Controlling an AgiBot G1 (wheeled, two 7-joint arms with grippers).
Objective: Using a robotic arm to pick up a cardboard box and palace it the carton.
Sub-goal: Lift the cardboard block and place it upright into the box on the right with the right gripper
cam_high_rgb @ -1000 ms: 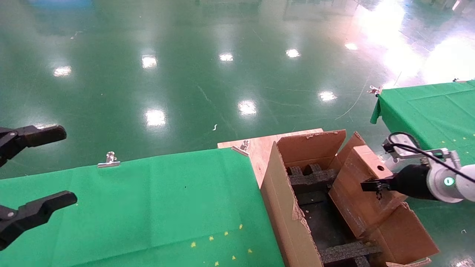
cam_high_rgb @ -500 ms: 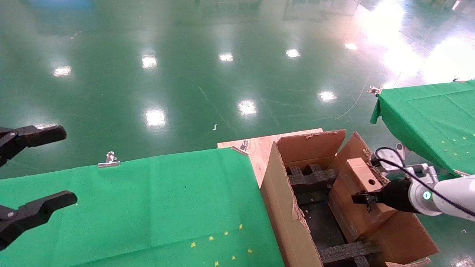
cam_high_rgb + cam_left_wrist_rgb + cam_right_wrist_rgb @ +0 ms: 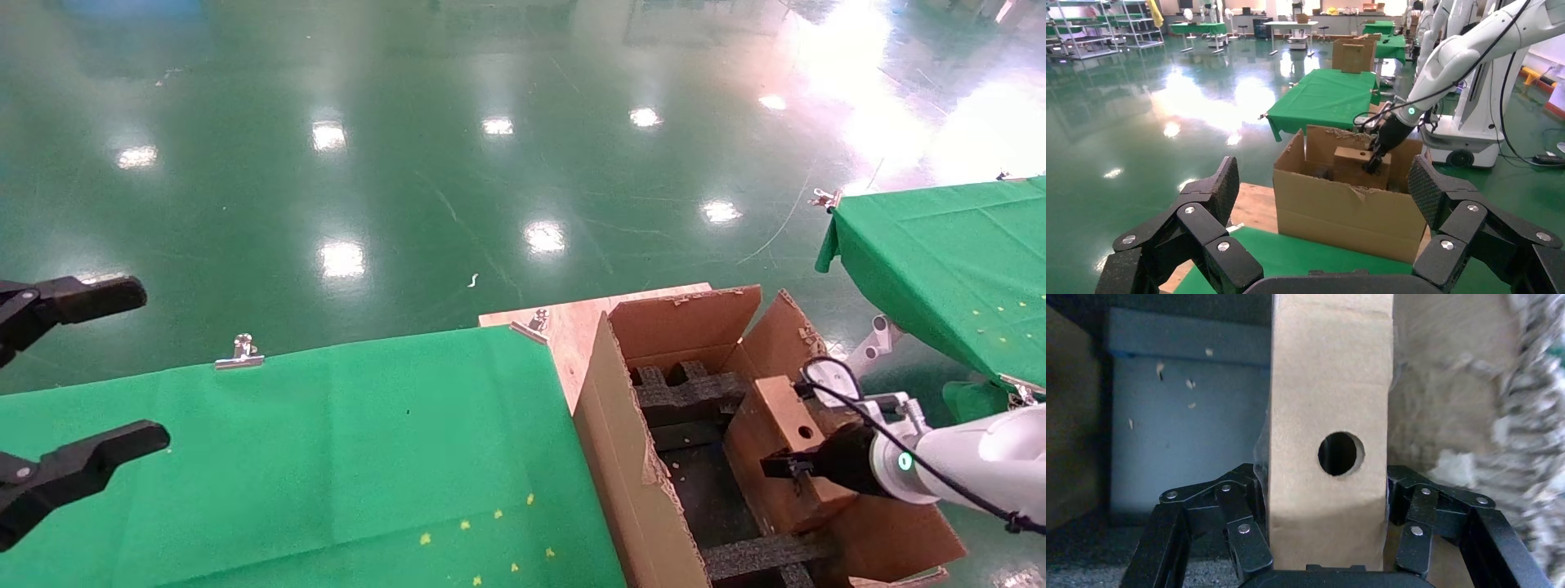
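Note:
The cardboard box (image 3: 776, 437), small and brown with a round hole in its top face, stands on edge inside the carton (image 3: 629, 465), close to its right wall. My right gripper (image 3: 788, 467), on the white robotic arm (image 3: 972, 457), is shut on the box's two broad sides. In the right wrist view the box (image 3: 1327, 386) fills the gap between the fingers (image 3: 1248, 533). From the left wrist view the box (image 3: 1361, 171) pokes just above the carton's ragged rim (image 3: 1346, 214). My left gripper (image 3: 114, 371) hangs open and empty at the far left.
Black foam inserts (image 3: 686, 392) line the carton's floor and ends. A green-clothed table (image 3: 327, 441) with a metal clip (image 3: 239, 353) adjoins the carton, over a wooden board (image 3: 572, 327). A second green table (image 3: 956, 245) stands at the right, shiny green floor beyond.
My right gripper has sunk with the cardboard box further down into the carton. The left gripper has not moved.

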